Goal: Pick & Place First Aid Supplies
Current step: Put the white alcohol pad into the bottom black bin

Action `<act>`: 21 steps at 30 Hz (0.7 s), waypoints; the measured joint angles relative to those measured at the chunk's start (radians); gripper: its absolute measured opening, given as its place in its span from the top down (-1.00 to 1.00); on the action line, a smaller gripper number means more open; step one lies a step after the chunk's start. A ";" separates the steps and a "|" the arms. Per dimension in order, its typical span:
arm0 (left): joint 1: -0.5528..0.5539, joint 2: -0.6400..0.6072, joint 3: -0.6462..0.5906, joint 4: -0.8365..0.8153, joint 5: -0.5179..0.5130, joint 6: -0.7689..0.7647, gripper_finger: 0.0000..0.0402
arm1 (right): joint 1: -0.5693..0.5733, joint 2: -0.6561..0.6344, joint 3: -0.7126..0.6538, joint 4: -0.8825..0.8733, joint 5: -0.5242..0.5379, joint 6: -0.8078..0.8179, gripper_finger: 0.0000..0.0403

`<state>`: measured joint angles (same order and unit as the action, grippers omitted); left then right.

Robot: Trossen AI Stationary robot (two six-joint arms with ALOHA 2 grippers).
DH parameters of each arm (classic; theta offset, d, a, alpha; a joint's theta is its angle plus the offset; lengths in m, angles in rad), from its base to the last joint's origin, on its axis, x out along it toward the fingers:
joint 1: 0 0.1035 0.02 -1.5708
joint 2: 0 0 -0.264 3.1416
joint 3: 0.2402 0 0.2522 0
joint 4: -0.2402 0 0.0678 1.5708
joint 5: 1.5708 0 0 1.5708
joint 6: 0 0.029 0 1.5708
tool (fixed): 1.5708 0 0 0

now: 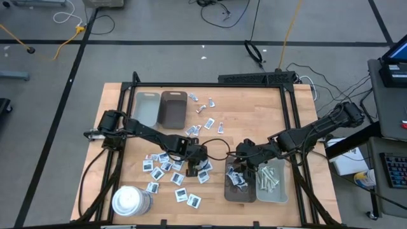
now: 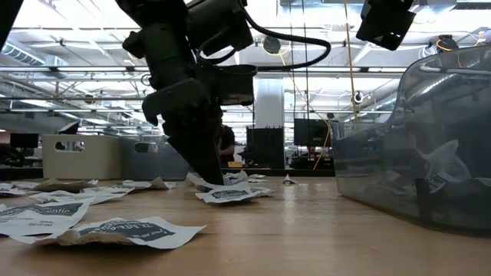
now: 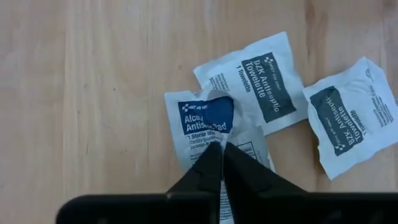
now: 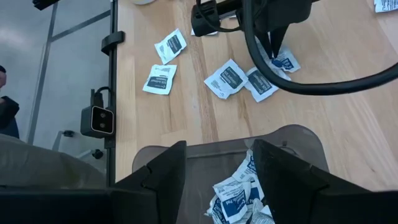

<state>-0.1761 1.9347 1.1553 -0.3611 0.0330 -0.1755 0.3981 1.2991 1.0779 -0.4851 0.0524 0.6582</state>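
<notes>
Heads up: your left gripper point(image 3: 222, 148) is pinching shut on just the crinkled edge of an alcohol pad packet point(image 3: 208, 124) lying on the table point(image 3: 93, 93), so it's risking slipping free when lifting.

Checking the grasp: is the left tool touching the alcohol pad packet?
Touching. In the left wrist view, the left tool is shut, pinching the alcohol pad packet.

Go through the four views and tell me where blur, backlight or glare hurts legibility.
Low view: the nearest packet is soft, and the left gripper is a dark silhouette against bright ceiling lights. Left wrist view: sharp; print on the alcohol pad packet pinched in the shut jaws reads clearly. Right wrist view: the right gripper is blurred, table packets crisp. High view: even light, print too small to read.
</notes>
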 joint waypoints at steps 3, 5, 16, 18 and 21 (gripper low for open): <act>-0.001 -0.015 -0.002 -0.011 0.022 -0.013 0.89 | 0.000 0.000 0.000 -0.001 0.000 0.000 0.10; -0.002 -0.036 -0.006 -0.027 0.027 -0.016 0.91 | 0.000 0.000 0.000 -0.001 0.000 -0.001 0.10; -0.002 -0.098 -0.003 -0.009 0.026 0.024 0.93 | 0.000 0.000 0.000 0.000 0.002 -0.016 0.10; -0.002 -0.088 -0.003 -0.005 0.007 0.039 0.97 | 0.000 0.000 0.000 -0.001 0.003 -0.016 0.10; 0.000 -0.082 -0.005 -0.009 -0.030 0.062 0.97 | 0.000 0.000 0.000 0.000 0.003 -0.020 0.10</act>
<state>-0.1759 1.8530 1.1500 -0.3696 0.0027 -0.1140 0.3981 1.2987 1.0779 -0.4854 0.0555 0.6384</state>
